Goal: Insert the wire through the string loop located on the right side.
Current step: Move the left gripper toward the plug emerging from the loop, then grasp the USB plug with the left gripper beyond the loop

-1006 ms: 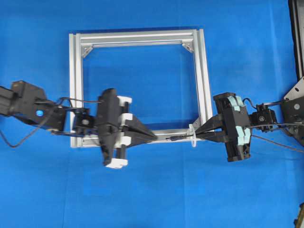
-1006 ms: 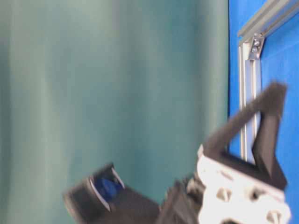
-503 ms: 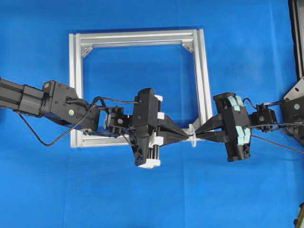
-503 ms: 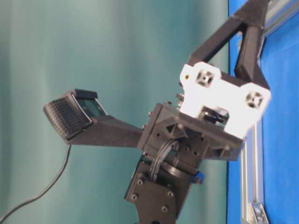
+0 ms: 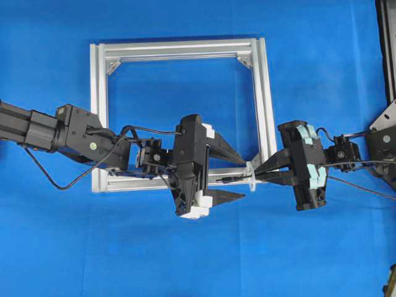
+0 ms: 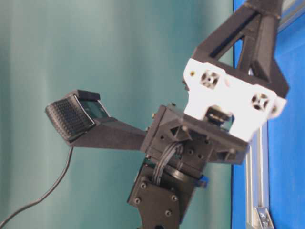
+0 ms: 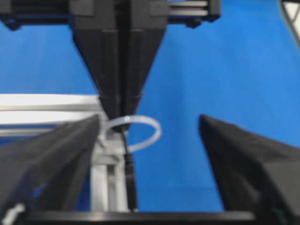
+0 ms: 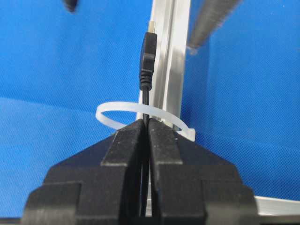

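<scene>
The silver frame lies flat on the blue cloth. The white string loop stands at its lower right corner. My right gripper is shut on the black wire just right of the loop. The wire runs through the loop, and its plug sticks out beyond it, above the frame rail. My left gripper is open, its fingers apart on either side of the plug. In the left wrist view the plug points toward me below the loop, between the spread fingers.
A dark stand runs along the right edge of the table. The left arm's own black cable loops over the cloth at the left. A green curtain hangs behind the left arm.
The left arm moved right to the wire tip with its fingers shut, then opened them. The plug now shows between them. The right gripper has not moved.
</scene>
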You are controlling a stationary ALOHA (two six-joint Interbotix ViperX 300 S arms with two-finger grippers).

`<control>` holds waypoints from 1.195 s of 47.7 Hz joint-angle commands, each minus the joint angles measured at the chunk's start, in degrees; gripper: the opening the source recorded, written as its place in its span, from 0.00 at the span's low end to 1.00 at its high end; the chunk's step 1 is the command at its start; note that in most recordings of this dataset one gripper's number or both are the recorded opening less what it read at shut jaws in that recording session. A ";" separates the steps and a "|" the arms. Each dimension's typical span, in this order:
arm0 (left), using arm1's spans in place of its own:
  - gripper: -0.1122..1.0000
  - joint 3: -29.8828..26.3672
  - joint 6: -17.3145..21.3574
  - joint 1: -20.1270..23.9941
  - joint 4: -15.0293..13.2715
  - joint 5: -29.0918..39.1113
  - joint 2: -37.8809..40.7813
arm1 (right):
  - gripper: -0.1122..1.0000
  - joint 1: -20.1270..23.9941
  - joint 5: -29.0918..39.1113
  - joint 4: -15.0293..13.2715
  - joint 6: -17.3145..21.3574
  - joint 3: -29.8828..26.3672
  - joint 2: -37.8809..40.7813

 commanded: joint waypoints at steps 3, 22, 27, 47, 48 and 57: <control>0.93 -0.79 0.00 -0.09 0.26 -0.18 -1.14 | 0.07 -0.09 -0.35 -0.09 -0.09 -0.88 -0.53; 0.91 -0.79 0.00 -0.09 0.18 0.00 -1.05 | 0.07 -0.09 -0.26 0.00 -0.09 -0.88 -0.44; 0.91 -0.79 0.00 -0.09 0.18 0.35 -1.05 | 0.07 -0.09 -0.26 -0.09 -0.09 -0.88 -0.53; 0.91 -0.88 0.00 0.09 0.26 1.14 0.88 | 0.07 -0.09 -0.26 0.00 -0.09 -0.97 -0.53; 0.91 -0.88 -0.09 0.00 0.18 1.14 1.23 | 0.07 -0.09 -0.26 -0.09 -0.09 -0.97 -0.53; 0.91 -0.79 -0.18 0.09 0.26 1.14 4.22 | 0.07 -0.09 -0.26 -0.09 -0.09 -0.97 -0.44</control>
